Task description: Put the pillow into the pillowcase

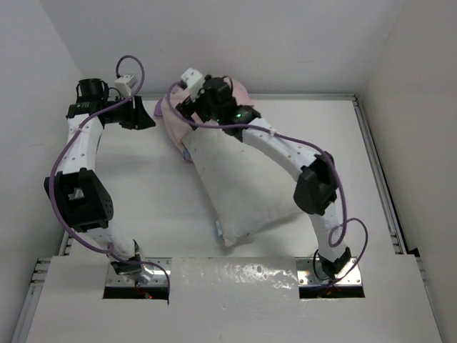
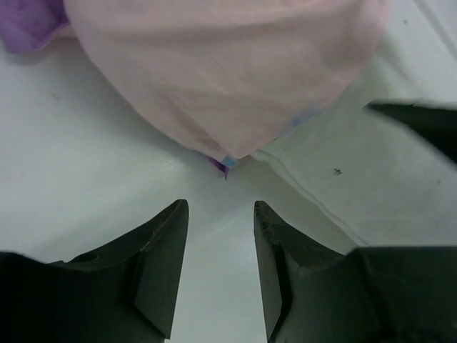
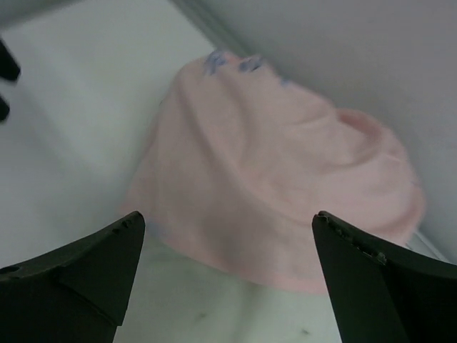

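1. Two arms show from above, both reaching to the far side of the white worktop (image 1: pixel 128 186). The pillow (image 1: pixel 243 186) lies slantwise across the middle, its near corner towards the arm bases and its far end under the right wrist. The pillowcase (image 1: pixel 171 125) is bunched at that far end, pale pink side out, close to the back wall. The left claw (image 1: pixel 145 118) sits just left of the pink cloth; the right claw (image 1: pixel 183 107) is over it, but from here I cannot tell how its fingers stand.
2. Left wrist view: the left claw (image 2: pixel 221 264) is spread, with only bare worktop (image 2: pixel 86 179) in the gap. The pillowcase (image 2: pixel 228 71) hangs in a pointed corner just ahead of the fingertips – not touching them. White pillow (image 2: pixel 371 193) fabric lies to the right.
3. Right wrist view: the right claw (image 3: pixel 227 218) is spread wide and grips nothing – the pillowcase (image 3: pixel 285 179) lies heaped beyond the fingers, against the wall.
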Tool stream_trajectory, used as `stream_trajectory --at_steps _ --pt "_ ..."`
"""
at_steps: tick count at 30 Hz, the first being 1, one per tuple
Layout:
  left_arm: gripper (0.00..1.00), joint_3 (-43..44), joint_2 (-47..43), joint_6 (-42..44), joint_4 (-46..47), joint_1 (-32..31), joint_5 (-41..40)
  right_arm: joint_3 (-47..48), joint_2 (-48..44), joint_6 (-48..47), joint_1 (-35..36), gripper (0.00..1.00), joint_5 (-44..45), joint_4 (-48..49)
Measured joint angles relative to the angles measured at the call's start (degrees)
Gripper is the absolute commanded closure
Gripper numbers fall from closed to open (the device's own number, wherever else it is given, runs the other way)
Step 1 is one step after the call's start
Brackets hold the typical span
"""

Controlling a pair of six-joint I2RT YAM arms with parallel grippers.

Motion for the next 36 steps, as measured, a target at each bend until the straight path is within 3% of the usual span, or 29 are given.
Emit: stream_trajectory --at_steps 5,8,11,13,18,25,30,36 --pt "0.55 -1.1 0.0 -0.1 -0.4 1.4 -2.7 -1.0 9.1 -2.6 2.6 0.01 3.2 -1.7" --pt "0.53 -2.4 0.0 0.1 -0.7 1.4 -3.9 -1.9 12.8 -3.6 2.5 0.30 6.7 -2.3" --pt "0.53 -3.7 0.0 0.1 -0.8 1.4 -4.4 -2.1 12.5 -3.7 2.8 0.78 8.4 -2.0" --pt "0.53 -4.3 0.0 0.1 -0.9 1.4 -4.6 -3.5 10.8 -2.6 2.9 1.00 8.3 -1.2" --pt "0.53 -4.9 0.0 0.4 -1.1 1.4 -5.0 -8.5 5.1 0.9 2.7 1.00 5.1 0.2" --pt "0.54 -0.7 0.1 -0.1 -2.5 2.4 -4.4 -7.9 0.7 13.7 1.5 1.00 -9.9 3.2" --pt "0.53 8.3 -0.5 -3.6 0.6 9.6 -1.4 -7.6 -0.4 25.0 3.2 1.00 -19.4 12.9" --pt "0.45 18.4 -1.9 -6.6 4.0 18.7 -0.7 -19.9 -7.6 41.7 2.8 1.00 -25.4 28.4"
